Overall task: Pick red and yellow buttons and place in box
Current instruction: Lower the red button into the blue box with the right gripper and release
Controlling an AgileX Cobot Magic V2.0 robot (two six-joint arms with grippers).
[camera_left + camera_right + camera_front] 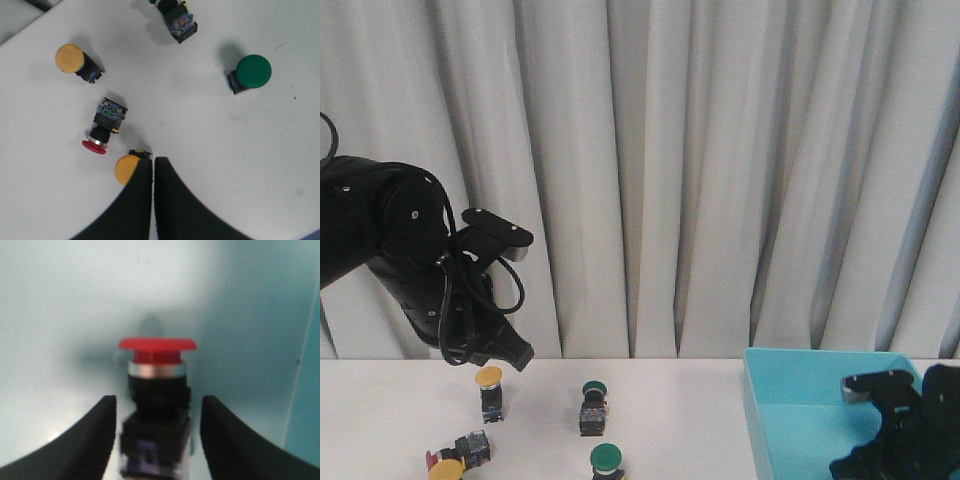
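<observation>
My right gripper [157, 400] is open inside the turquoise box [60, 300], and a red button [157, 347] stands blurred between its fingers with a gap on each side. In the front view this gripper [882, 455] is low in the box [790, 400]. My left gripper [152, 161] is shut and empty, held above the table [510, 352]. Below it lie a yellow button [125, 169], half hidden by one finger, a red button [101, 131] on its side, and another yellow button [70, 57]. The front view shows that yellow button upright [489, 380].
Two green-capped switches are on the white table, one [252, 72] [606, 460] near the front and one [180, 22] [593, 403] further back. A grey curtain hangs behind the table. The box takes up the right side.
</observation>
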